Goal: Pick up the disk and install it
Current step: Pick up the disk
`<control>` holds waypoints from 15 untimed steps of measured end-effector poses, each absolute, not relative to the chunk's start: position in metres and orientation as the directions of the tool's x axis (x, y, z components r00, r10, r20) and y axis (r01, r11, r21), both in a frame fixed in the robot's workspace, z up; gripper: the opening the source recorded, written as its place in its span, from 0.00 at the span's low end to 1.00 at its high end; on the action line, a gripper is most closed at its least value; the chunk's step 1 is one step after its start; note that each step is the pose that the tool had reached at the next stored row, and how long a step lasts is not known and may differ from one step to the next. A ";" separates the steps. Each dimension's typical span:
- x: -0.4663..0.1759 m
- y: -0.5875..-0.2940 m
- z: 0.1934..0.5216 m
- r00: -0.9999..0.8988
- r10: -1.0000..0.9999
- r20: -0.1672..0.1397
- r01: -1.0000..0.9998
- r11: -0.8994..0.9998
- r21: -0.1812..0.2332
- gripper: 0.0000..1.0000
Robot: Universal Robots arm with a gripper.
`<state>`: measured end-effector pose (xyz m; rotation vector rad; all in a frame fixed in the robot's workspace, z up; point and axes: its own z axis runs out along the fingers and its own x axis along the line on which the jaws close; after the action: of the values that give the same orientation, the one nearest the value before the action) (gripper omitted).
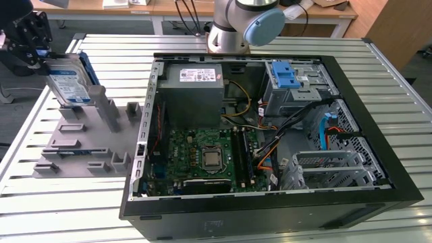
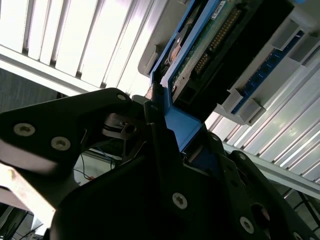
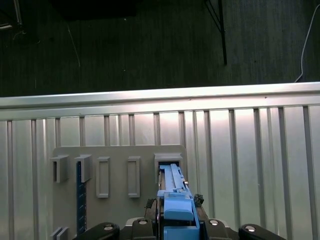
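The disk (image 1: 69,81), upright in its blue bracket (image 2: 182,127), lies at ten o'clock of the open computer case (image 1: 398,192) in the exterior view, with its lower end at the grey slotted rack (image 1: 81,147). The gripper (image 1: 37,50) has its jaws closed narrowly on the bracket's upper end. Risks, as judged: gripped by thin plastic at one end, the drive may pivot or slip; its lower edge may catch a rack post; cables (image 1: 297,119) below the drive cage (image 1: 290,83) may snag it.
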<state>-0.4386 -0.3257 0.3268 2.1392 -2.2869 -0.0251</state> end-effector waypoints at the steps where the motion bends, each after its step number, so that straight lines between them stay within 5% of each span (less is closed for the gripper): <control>1: -0.439 -0.326 0.327 -0.067 -0.998 -0.004 -0.998 0.067 0.018 0.37; 15: -0.439 -0.326 0.330 -0.067 -0.998 -0.004 -0.998 0.067 0.019 0.37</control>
<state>-0.4386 -0.3257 0.3304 2.1392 -2.2869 -0.0251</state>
